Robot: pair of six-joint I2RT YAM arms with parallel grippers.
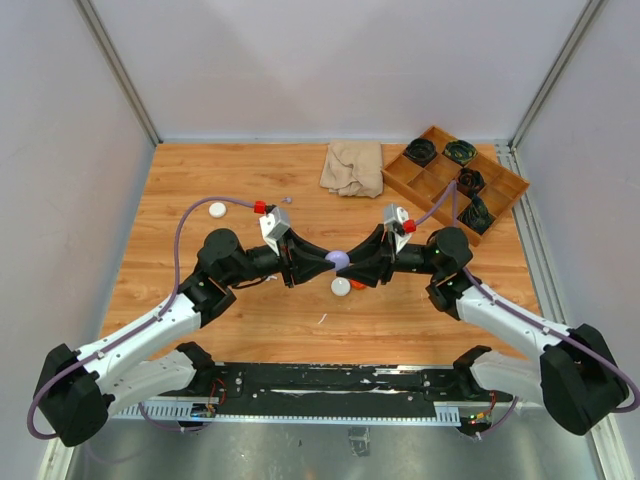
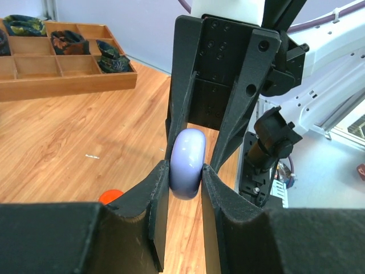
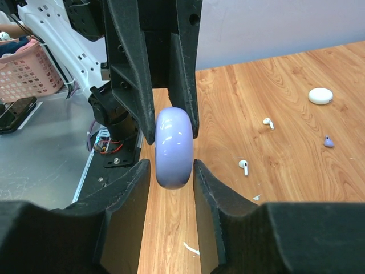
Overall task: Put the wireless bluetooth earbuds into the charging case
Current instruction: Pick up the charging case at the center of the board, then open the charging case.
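Wood makes up the bench [image 1: 240, 170]. Far out past the left claw [image 2: 186, 174] sits a round white case [image 1: 217, 209]. Closer in, one white earbud [image 3: 267, 121], another white earbud [image 3: 244, 166] and a tiny purple earbud [image 3: 328, 141] lie flat on the bench. They are well apart from each other and not touching any claw or case.

The left claw is squeezed tight on a purple case [image 3: 174, 137]. It holds the case on its edge, up off the bench. The right claw [image 3: 169, 168] comes from the other side. Its fingers sit around the same purple case but a little apart, with a small gap on one side.

Far out past the right claw is a wooden tray [image 1: 500, 185] with dark things in it.
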